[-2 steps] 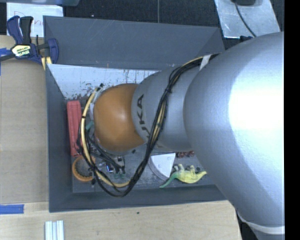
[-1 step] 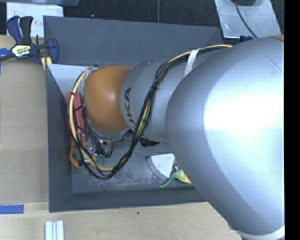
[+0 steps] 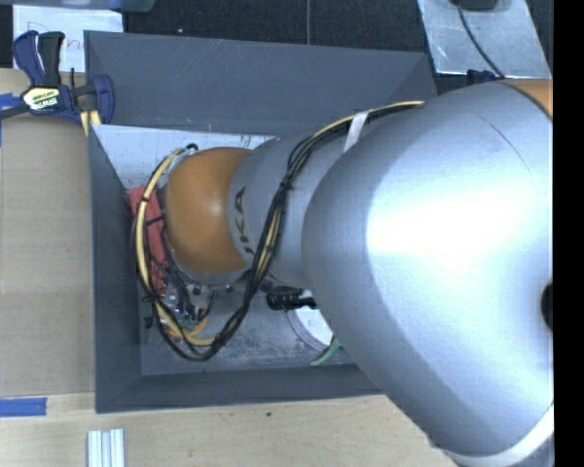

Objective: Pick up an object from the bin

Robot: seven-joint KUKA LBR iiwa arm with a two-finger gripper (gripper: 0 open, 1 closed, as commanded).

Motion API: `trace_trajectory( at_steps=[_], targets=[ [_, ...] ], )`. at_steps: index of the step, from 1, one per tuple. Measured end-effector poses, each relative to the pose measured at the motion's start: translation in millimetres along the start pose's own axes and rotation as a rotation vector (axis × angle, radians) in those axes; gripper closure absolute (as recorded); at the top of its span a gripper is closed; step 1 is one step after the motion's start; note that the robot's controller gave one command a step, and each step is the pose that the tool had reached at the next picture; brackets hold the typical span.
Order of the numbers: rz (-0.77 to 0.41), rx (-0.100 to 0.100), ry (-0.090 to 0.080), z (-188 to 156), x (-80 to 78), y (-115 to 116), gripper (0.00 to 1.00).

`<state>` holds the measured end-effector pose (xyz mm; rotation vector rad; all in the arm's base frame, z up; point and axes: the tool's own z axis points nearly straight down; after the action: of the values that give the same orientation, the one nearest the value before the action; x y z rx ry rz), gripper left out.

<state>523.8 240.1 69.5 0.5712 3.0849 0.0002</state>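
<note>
grey metal slopes of the bin (image 3: 117,358) frame everything you need to watch, and the robot fills most of it. start at the claw (image 3: 182,305): it sits low at the left of the bin floor, tucked under the orange cover (image 3: 204,212) and a loop of cables (image 3: 209,343). you cannot tell whether it is apart or together, nor whether anything is in it. just beside it, a red thing (image 3: 153,246) of unclear shape peeks out along the left wall. that looks the likeliest thing to be picked, though you cannot confirm contact. further right on the floor lie a small black piece (image 3: 284,301), a pale round rim (image 3: 310,329) and a green sliver (image 3: 328,356), all half hidden by the arm (image 3: 419,261). judge this as the reach-and-grasp step, with nothing lifted yet. next you would want a firm close on the red thing, then a straight lift clear of the left wall.
</note>
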Motion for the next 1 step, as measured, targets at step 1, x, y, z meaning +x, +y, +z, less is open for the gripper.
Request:
trace_trajectory(
  at_steps=[1],
  targets=[
    [0.096, 0.006, -0.002, -1.7, 30.3, -20.6, 1.0]
  ],
)
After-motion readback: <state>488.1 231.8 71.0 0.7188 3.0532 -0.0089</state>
